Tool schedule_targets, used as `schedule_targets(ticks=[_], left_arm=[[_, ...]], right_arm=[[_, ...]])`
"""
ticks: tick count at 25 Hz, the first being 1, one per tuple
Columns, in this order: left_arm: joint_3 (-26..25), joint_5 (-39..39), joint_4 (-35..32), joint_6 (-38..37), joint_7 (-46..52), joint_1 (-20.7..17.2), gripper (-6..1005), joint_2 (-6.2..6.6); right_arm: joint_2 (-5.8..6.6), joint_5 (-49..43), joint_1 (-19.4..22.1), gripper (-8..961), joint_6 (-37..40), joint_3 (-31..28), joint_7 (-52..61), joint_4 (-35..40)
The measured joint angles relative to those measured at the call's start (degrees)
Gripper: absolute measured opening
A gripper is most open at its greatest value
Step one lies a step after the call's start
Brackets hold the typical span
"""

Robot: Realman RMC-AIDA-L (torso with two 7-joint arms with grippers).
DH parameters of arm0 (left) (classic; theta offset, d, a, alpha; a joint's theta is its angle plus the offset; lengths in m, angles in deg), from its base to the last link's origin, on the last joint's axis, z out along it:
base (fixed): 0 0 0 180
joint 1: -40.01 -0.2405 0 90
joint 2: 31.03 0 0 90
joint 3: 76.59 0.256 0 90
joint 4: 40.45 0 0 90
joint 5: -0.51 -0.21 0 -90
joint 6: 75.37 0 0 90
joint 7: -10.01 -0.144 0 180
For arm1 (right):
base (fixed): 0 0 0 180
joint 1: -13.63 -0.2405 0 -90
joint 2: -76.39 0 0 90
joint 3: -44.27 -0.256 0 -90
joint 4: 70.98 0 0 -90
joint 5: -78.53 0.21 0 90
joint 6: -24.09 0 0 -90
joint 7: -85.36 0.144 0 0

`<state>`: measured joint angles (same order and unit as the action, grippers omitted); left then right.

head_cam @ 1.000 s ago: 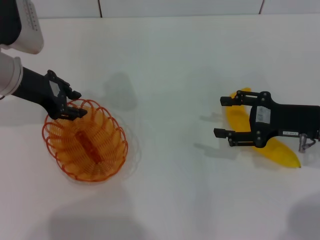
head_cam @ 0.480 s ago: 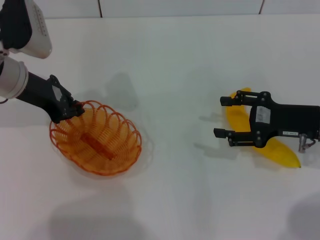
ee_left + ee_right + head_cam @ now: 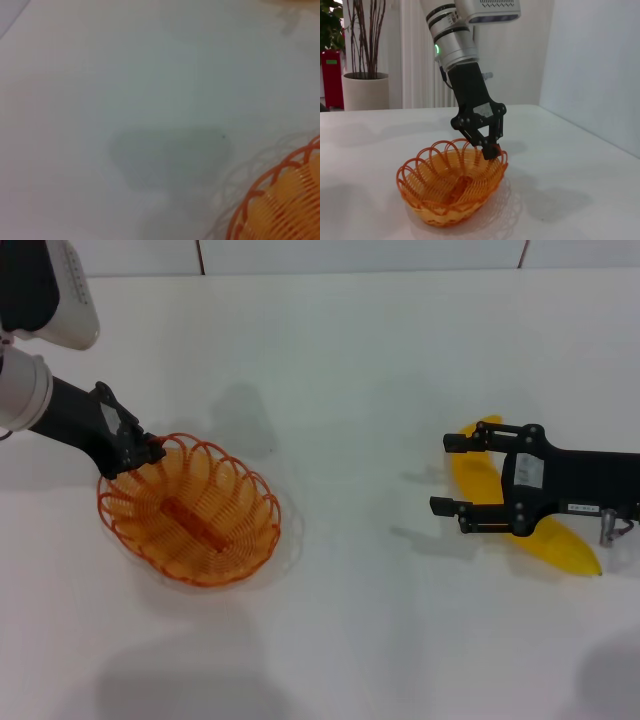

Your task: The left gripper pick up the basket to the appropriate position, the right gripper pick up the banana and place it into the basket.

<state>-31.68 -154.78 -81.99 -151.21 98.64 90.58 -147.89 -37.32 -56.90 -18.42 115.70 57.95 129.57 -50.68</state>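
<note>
The orange wire basket (image 3: pixel 190 515) is on the left side of the white table. My left gripper (image 3: pixel 140 452) is shut on the basket's far left rim. The right wrist view shows the same grip (image 3: pixel 490 147) on the rim of the basket (image 3: pixel 451 187), which is empty. A part of the rim shows in the left wrist view (image 3: pixel 280 200). The yellow banana (image 3: pixel 478 472) lies on the table at the right. My right gripper (image 3: pixel 438 474) is open and hovers over the banana, with its fingertips past the banana's left side. The arm hides the banana's middle.
The white table (image 3: pixel 350 370) stretches wide between the basket and the banana. A wall edge runs along the back. A potted plant (image 3: pixel 365 75) stands far behind the table in the right wrist view.
My left gripper has carried the basket to the right and turned it, then eased slightly back. The right arm and the banana have not moved.
</note>
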Motion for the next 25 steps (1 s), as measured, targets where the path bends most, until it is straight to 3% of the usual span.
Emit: schedule_targets(ticks=[7,18,25], left_arm=[[-0.12,0.51,-0.62,-1.04,0.51,-0.28,79,-0.04],[-1.07,10.77,-7.90,-12.02,18.85,-3.96,69,0.14],[-0.27,13.00,-2.77,-5.78,25.27,-3.71,58,-0.26]], right_arm=[[0.07,0.00,0.10,785,0.06,-0.15,0.00,0.00],[0.32,0.94,0.80,785,0.55,-0.36,0.00,0.00],[0.35,1.04,0.45,785,1.34,-0.41,0.00,0.01]])
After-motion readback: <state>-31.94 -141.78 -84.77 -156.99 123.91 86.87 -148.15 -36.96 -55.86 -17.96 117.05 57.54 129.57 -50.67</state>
